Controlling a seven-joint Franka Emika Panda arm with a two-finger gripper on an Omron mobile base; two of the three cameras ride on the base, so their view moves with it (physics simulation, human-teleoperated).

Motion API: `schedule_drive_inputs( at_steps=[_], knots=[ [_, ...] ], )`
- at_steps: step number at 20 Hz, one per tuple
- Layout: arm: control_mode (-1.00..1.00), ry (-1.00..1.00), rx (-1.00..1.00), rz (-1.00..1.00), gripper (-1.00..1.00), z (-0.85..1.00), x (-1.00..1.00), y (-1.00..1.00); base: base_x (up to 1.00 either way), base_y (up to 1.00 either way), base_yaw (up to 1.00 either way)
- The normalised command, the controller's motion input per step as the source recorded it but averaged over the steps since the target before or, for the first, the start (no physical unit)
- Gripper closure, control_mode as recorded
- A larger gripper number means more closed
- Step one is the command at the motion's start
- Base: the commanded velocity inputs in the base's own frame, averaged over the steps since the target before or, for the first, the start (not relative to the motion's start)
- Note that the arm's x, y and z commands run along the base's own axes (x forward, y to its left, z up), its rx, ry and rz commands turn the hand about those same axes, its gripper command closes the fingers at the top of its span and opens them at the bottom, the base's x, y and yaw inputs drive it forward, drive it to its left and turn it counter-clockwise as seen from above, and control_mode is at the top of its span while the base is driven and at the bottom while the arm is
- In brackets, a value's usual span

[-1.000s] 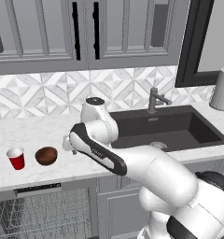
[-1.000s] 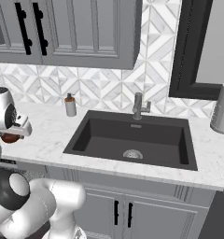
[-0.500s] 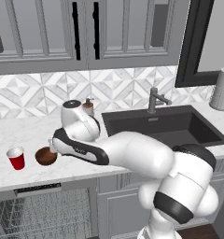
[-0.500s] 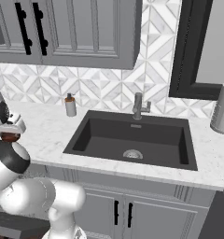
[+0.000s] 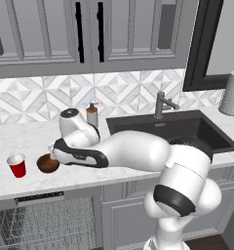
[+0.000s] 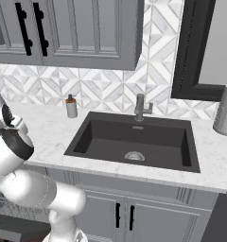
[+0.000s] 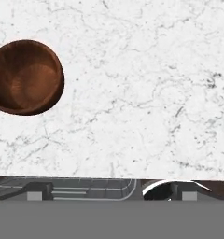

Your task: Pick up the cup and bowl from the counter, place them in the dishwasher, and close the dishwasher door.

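A: Where do the task's things sit?
B: The small red tapered plastic cup (image 5: 16, 165) stands upright near the front edge of the white marble-look counter (image 5: 21, 139), and the small round dark brown wooden bowl (image 5: 47, 163) rests just beside it, toward the black sink (image 5: 172, 129).
A: And the gripper?
B: The gripper (image 5: 51, 151) hangs just beside the bowl, on the sink side; its jaws stand spread wide and hold nothing. From the hand view the bowl (image 7: 26, 77) lies empty off to the left on bare marble.
A: The dishwasher?
B: The dark grey dishwasher (image 5: 41, 222) below the counter shows its grey wire rack, so it is open.
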Motion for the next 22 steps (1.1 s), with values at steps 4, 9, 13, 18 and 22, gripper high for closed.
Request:
schedule_drive_inputs(
  at_steps=[4,9,13,18,22],
  knots=[
    [-1.00,-0.11,0.00,-0.03,-1.00,-0.22,0.15,0.08,0.00,0.00,0.00],
    [-1.00,-0.03,0.02,-0.04,-1.00,-0.13,0.36,0.13,0.00,0.00,0.00],
    [-1.00,0.00,0.04,-0.04,-1.00,-0.16,0.38,0.17,0.00,0.00,0.00],
    [-1.00,0.00,0.04,-0.01,-1.00,-0.18,0.44,0.32,0.00,0.00,0.00],
    [-1.00,0.02,0.02,0.00,-1.00,-0.09,0.25,0.37,0.00,0.00,0.00]
  ],
)
